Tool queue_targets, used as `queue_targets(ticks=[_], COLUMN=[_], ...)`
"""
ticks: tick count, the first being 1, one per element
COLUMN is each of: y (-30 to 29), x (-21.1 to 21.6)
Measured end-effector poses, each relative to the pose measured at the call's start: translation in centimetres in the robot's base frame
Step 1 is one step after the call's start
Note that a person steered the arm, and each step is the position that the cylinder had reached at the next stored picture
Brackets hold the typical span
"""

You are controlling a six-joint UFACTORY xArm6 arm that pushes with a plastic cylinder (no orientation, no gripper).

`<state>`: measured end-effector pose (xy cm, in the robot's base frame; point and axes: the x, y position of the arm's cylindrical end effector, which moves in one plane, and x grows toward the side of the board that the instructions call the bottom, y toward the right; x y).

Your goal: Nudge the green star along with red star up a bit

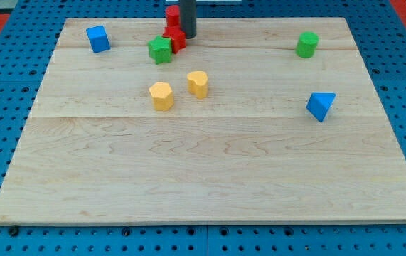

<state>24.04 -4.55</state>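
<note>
At the view's far left, near the top corner of the pale wooden board (210, 178), sits a blue cube (98, 38), smooth and sharp-edged, well apart from everything else. Moving right, the green star (160, 50) rests near the top edge with the red star (175, 39) touching its upper right side, so the pair reads as one clump. Both look like small, rigid, painted blocks, light enough to slide easily on the smooth, faintly grained wood; I judge they will skid rather than tip, but their notched outlines could let them twist or part if pressed off-centre, so the push is best placed low against the green star's underside in the view, in line with the red one. Just above the red star stands a red cylinder (172, 15), partly hidden by the dark rod. There is no claw here to open or close, only that rod, and my tip (188, 36) sits just to the right of the red star, very near or touching it; I cannot tell which. Below the stars lie two yellow blocks, a yellow hexagon (161, 95) and a rounded yellow block (198, 83), close together but apart. Farther right, a green cylinder (306, 44) stands near the top, and a blue triangular block (321, 106) lies lower, near the right edge. Blue pegboard surrounds the board.
</note>
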Motion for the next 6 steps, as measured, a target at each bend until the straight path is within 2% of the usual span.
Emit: queue_targets(ticks=[1, 3, 4, 5, 6], y=[0.3, 2.3, -1.9, -10.2, -13.4], x=[0.7, 6.0, 9.9, 13.4, 8.2])
